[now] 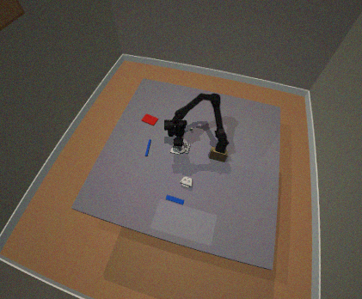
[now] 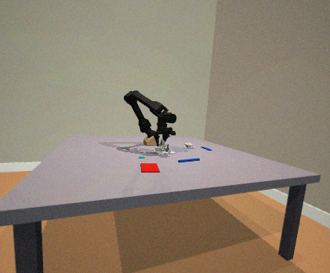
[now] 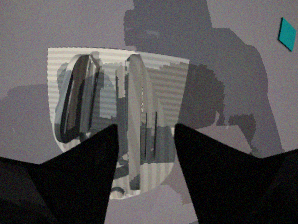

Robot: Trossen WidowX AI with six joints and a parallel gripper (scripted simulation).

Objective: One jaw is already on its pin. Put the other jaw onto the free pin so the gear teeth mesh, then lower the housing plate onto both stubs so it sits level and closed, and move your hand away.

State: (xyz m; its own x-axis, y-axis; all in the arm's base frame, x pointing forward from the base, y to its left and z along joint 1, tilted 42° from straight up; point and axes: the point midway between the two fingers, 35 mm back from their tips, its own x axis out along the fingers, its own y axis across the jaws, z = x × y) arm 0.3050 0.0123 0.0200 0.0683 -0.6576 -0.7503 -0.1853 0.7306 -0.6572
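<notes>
The white rounded base (image 1: 174, 151) (image 2: 172, 152) (image 3: 172, 75) lies on the table below my gripper. One grey jaw (image 3: 75, 107) stands on the base's left part in the wrist view. My gripper (image 1: 178, 148) (image 2: 163, 142) (image 3: 147, 131) points down over the base and is shut on the other jaw (image 3: 134, 110), a long pale piece seen edge-on between the fingertips. It is right beside the first jaw, low over the base. Pins and gear teeth cannot be made out, so meshing cannot be told. The white housing plate (image 1: 187, 181) (image 2: 188, 146) lies apart from the base.
A red square (image 1: 150, 119) (image 2: 150, 168), a blue bar (image 1: 148, 148) (image 2: 189, 160), a second blue bar (image 1: 174, 199) (image 2: 206, 148) and a small teal piece (image 2: 141, 157) (image 3: 287, 34) lie on the table. A tan block (image 1: 218, 155) (image 2: 150, 141) is at the arm's foot.
</notes>
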